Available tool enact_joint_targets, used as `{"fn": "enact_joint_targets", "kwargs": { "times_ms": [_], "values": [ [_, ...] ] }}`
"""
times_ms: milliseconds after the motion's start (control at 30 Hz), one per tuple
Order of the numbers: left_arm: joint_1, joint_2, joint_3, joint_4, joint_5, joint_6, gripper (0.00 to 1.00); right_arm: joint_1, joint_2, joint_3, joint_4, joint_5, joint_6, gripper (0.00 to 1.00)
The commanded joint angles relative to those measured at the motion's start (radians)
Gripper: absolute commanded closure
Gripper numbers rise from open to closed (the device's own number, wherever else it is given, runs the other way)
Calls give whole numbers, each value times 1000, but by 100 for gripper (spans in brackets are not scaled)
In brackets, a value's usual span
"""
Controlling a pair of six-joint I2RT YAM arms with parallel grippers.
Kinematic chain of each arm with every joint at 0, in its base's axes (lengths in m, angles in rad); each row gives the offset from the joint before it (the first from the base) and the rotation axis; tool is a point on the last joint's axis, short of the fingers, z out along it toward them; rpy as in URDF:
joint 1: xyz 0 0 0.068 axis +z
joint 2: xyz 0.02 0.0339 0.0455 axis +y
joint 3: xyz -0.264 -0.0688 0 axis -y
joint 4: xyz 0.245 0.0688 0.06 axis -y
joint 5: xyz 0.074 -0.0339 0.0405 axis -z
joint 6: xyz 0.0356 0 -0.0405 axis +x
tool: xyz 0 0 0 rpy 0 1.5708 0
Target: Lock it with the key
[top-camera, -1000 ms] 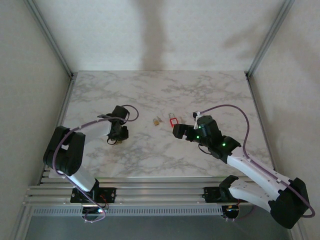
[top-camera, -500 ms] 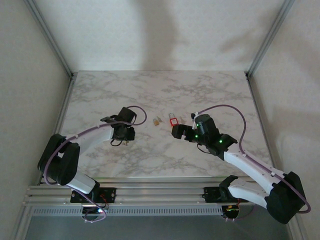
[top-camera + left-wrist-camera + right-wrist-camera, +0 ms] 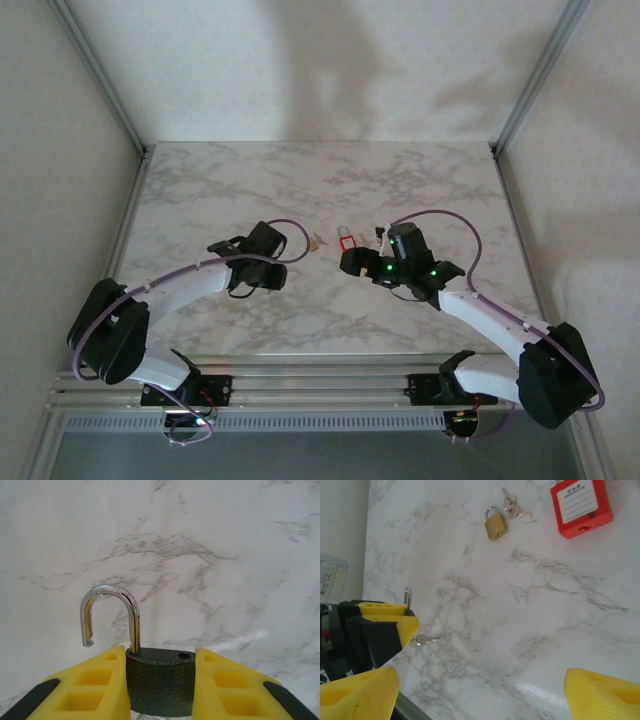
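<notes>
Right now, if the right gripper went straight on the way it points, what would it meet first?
Probably the bare marble table: the right gripper aims between things. The left gripper with its padlock sits off to one side, though depth is unclear.

Padlock (image 3: 159, 680) body's rough matt dark metal, shackle (image 3: 134, 620) shiny chrome; tabletop (image 3: 225, 555) is smooth, slightly glossy marble-look.

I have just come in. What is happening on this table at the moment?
The left tool grips a dark padlock by its body, with the shackle swung open. A key pokes out next to that tool. The right tool is open and empty, facing the dark padlock above the marble table. A small brass padlock with keys and a red padlock lie untouched nearby.
</notes>
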Motion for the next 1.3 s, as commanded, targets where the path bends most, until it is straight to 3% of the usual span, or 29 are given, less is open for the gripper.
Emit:
{"fn": "enact_joint_targets", "kwargs": {
  "times_ms": [0,600,1267],
  "values": [
    [-32,-38,16,-1,22,33,100,-14,28,5,45,-84,24,16],
    [-220,-15,92,-13,86,86,100,-26,170,-3,178,-271,110,30],
    [-320,22,187,-25,106,95,100,-26,272,-38,426,-449,242,43]
  ]
}}
